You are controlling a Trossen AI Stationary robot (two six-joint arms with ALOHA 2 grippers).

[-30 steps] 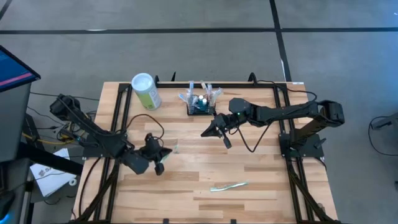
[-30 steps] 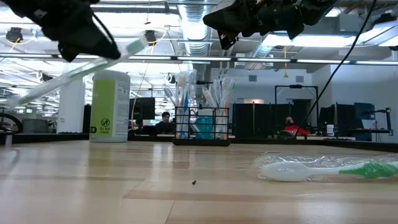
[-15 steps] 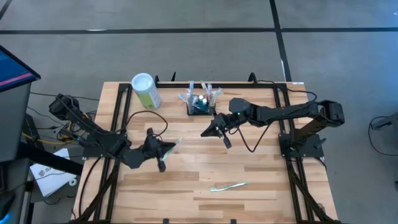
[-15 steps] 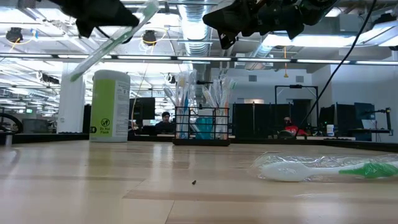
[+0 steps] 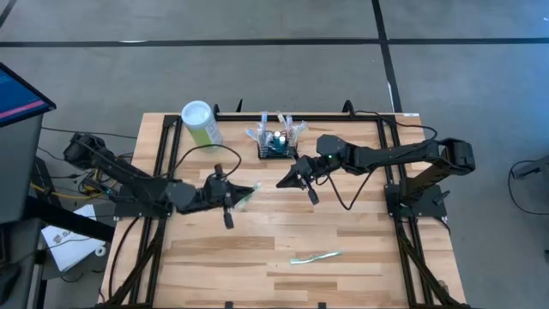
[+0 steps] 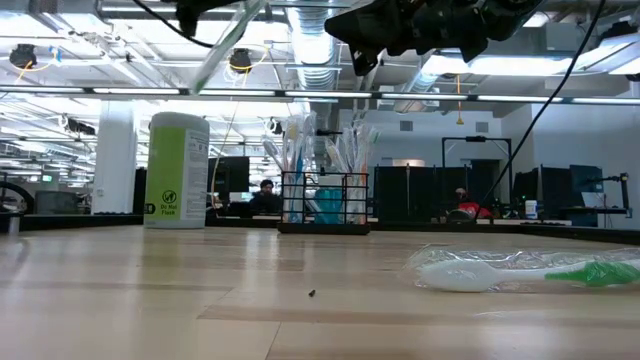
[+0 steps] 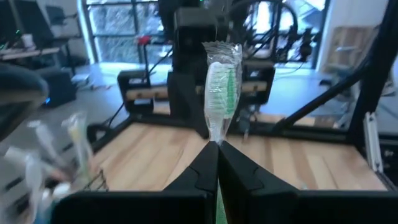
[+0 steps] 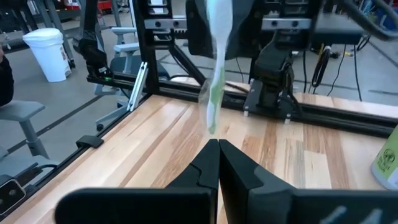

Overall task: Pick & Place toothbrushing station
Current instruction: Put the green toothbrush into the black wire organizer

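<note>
The toothbrushing station, a small black wire basket (image 5: 274,148) (image 6: 323,203) with wrapped brushes standing in it, rests on its base at the table's far middle. My left gripper (image 5: 232,196) (image 7: 217,144) is shut on a clear-wrapped toothbrush with green on it (image 5: 246,195) (image 7: 222,81) (image 6: 225,45). It hangs left of the basket and nearer the front edge, high above the table. My right gripper (image 5: 283,183) (image 8: 217,143) hangs shut and empty a little right of that toothbrush, in front of the basket. My left gripper pinches the wrapped toothbrush between its two fingertips, where the wrapper narrows (image 7: 217,135). The fingers come level from the table's left. The green-and-white part sticks out beyond them toward the right arm. The toothbrush is lifted clear and slants in the low view.
A pale-green cylinder with a white lid (image 5: 201,125) (image 6: 177,170) stands at the far left, left of the basket. Another wrapped toothbrush (image 5: 316,257) (image 6: 520,270) lies flat near the front edge, right of the middle. Bare wood lies between the two arms.
My left gripper has risen and gone toward the far edge and the right, nearer the basket, rolling and tipping up toward level. The toothbrush has gone with it, lifted higher, and now points toward my right gripper. My right arm has kept still.
</note>
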